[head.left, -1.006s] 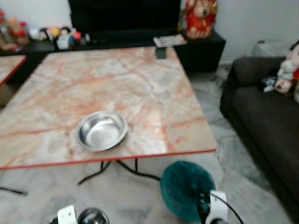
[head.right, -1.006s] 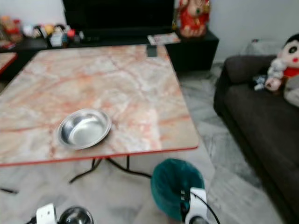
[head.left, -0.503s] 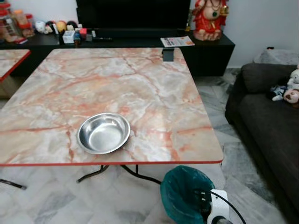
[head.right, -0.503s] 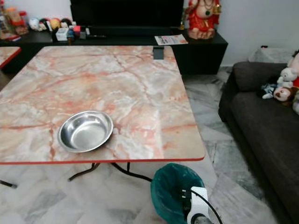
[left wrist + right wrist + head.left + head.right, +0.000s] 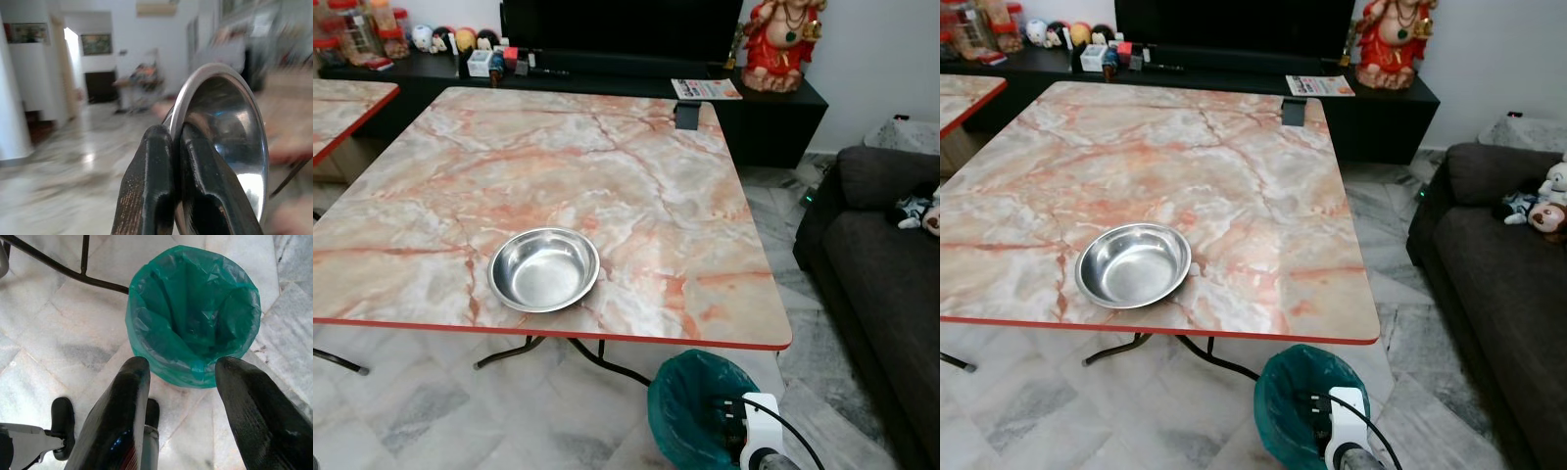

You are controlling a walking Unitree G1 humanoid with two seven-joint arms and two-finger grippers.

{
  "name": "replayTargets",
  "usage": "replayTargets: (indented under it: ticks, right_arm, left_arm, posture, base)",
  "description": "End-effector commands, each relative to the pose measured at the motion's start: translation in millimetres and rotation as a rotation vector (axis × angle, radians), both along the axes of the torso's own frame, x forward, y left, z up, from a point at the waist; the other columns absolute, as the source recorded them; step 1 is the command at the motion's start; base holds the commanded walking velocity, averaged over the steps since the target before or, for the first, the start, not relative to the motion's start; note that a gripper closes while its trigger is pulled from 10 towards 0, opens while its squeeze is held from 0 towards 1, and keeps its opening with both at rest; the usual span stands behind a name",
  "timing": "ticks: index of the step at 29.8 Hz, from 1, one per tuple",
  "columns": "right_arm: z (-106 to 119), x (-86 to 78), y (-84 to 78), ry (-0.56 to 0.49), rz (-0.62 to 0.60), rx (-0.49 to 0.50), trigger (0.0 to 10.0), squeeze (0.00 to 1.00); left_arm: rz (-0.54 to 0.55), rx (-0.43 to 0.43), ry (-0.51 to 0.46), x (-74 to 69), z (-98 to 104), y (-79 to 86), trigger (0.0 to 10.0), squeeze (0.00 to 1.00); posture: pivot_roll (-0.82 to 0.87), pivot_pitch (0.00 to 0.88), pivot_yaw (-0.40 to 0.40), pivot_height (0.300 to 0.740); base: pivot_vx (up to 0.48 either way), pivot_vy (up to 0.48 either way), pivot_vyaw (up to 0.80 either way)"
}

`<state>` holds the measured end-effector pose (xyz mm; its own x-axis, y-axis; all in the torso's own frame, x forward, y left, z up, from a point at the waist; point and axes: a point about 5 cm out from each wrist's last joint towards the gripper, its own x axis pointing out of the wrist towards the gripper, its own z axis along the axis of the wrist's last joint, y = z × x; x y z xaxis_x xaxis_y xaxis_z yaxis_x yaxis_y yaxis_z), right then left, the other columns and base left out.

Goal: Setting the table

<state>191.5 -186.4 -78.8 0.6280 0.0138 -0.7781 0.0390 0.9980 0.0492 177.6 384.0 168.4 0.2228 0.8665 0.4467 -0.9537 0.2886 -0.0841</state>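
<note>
Left eye view gives you the marble bench [image 5: 607, 176], one steel bowl [image 5: 544, 268] near its front edge. Dark sofa [image 5: 891, 284] to your right, green-lined bin [image 5: 193, 316] on the floor below your spread-open right jaws. Left jaws pinch a second steel bowl's rim [image 5: 230, 127]. No legible writing.

Our two head views look forward and down, sharing the pink marble-patterned table [image 5: 607, 176] and green-lined bin [image 5: 1307, 401]. Our right wrist view faces down onto that bin; our left wrist view faces across the room.
</note>
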Motion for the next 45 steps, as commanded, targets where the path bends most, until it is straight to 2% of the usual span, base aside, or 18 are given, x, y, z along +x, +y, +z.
replayTargets:
  ticks: [1,3,4,5,6,8,9,10,12,13,14,15,16,18,22,29,39,45]
  right_arm:
    - [1,2.9,-0.8,-0.004,0.000,-0.005,10.0,0.00]
    - [1,2.7,-0.2,-0.004,-0.002,-0.005,10.0,0.00]
    - [1,2.4,0.2,-0.003,-0.003,-0.004,10.0,0.00]
    - [1,2.4,0.2,-0.003,-0.003,-0.004,10.0,0.00]
    - [1,1.4,0.0,-0.002,-0.009,-0.004,10.0,0.00]
    - [0,0.2,-1.5,0.001,-0.020,-0.005,10.0,0.00]
    - [0,0.2,-1.5,0.001,-0.020,-0.005,10.0,0.00]
    - [0,-0.9,-2.7,0.005,-0.025,-0.008,10.0,0.00]
    - [-1,-2.3,-3.9,0.006,-0.042,-0.007,10.0,0.00]
    - [-1,-2.3,-3.9,0.006,-0.042,-0.007,10.0,0.00]
    - [-1,-3.5,-4.8,0.007,-0.053,-0.006,10.0,0.00]
    - [-1,-3.5,-4.8,0.007,-0.053,-0.006,10.0,0.00]
    - [-2,-5.5,-5.7,0.009,-0.064,-0.005,10.0,0.00]
    - [-3,-7.7,-6.9,0.010,-0.082,-0.003,10.0,0.00]
    - [-4,-9.8,-8.2,0.011,-0.097,-0.003,10.0,0.00]
    - [-7,-17.3,-11.2,0.027,-0.098,-0.010,10.0,0.00]
    - [-6,-15.5,-9.0,0.025,-0.082,-0.009,10.0,0.00]
    - [-6,-14.4,-7.5,0.023,-0.079,-0.006,10.0,0.00]
  left_arm:
    - [-0.216,0.047,-0.087,30.4,30,-13.8,10.0,0.00]
    - [-0.376,0.028,-0.122,52.9,37,-27.4,10.0,0.00]
    - [-0.521,0.005,-0.125,73.2,41,-41.7,10.0,0.00]
    - [-0.521,0.005,-0.125,73.2,41,-41.7,10.0,0.00]
    - [-0.786,-0.031,-0.131,108.2,49,-75.2,10.0,0.00]
    - [-0.939,-0.088,-0.154,129.3,53,-106.5,10.0,0.00]
    - [-0.939,-0.088,-0.154,129.3,53,-106.5,10.0,0.00]
    - [-1.023,-0.171,-0.130,143.1,50,-130.3,10.0,0.00]
    - [-1.143,-0.305,-0.070,159.7,42,-158.2,10.0,0.00]
    - [-1.143,-0.305,-0.070,159.7,42,-158.2,10.0,0.00]
    - [-1.195,-0.383,-0.034,167.1,36,-172.4,10.0,0.00]
    - [-1.195,-0.383,-0.034,167.1,36,-172.4,10.0,0.00]
    - [-1.277,-0.469,0.000,172.5,30,-189.8,10.0,0.00]
    - [-1.328,-0.615,0.043,175.6,20,-204.6,10.0,0.00]
    - [-1.317,-0.691,0.074,173.6,12,-207.6,10.0,0.00]
    - [-1.228,-0.845,0.170,158.2,-1,-203.0,10.0,0.00]
    - [-1.165,-0.932,0.305,137.2,-11,-198.4,10.0,0.00]
    - [-1.150,-0.956,0.315,133.3,-13,-197.6,10.0,0.00]
  posture:
    - [0.14,0.037,-0.055,0.740]
    - [0.13,0.035,-0.053,0.740]
    - [0.13,0.035,-0.050,0.740]
    - [0.13,0.035,-0.050,0.740]
    - [0.11,0.033,-0.046,0.740]
    - [0.11,0.031,-0.041,0.740]
    - [0.11,0.031,-0.041,0.740]
    - [0.10,0.029,-0.034,0.740]
    - [0.08,0.027,-0.023,0.740]
    - [0.08,0.027,-0.023,0.740]
    - [0.06,0.023,-0.010,0.740]
    - [0.06,0.023,-0.010,0.740]
    - [0.05,0.021,-0.001,0.740]
    - [0.04,0.021,0.008,0.740]
    - [0.03,0.024,0.018,0.740]
    - [0.04,0.035,0.008,0.740]
    - [0.06,0.045,-0.001,0.740]
    - [0.07,0.045,0.001,0.740]
  base:
    - [0.000,0.000,0.00]
    - [0.000,0.000,0.00]
    - [0.000,0.000,0.00]
    - [0.000,0.000,0.00]
    - [0.000,0.000,0.00]
    - [0.000,0.000,0.00]
    - [0.000,0.000,0.00]
    - [0.000,0.000,0.00]
    - [0.000,0.000,0.00]
    - [0.000,0.000,0.00]
    - [0.000,0.000,0.00]
    - [0.000,0.000,0.00]
    - [0.000,0.000,0.00]
    - [0.000,0.000,0.00]
    - [0.000,0.000,0.00]
    - [0.000,0.000,0.00]
    - [0.000,0.000,0.00]
    - [0.000,0.000,0.00]
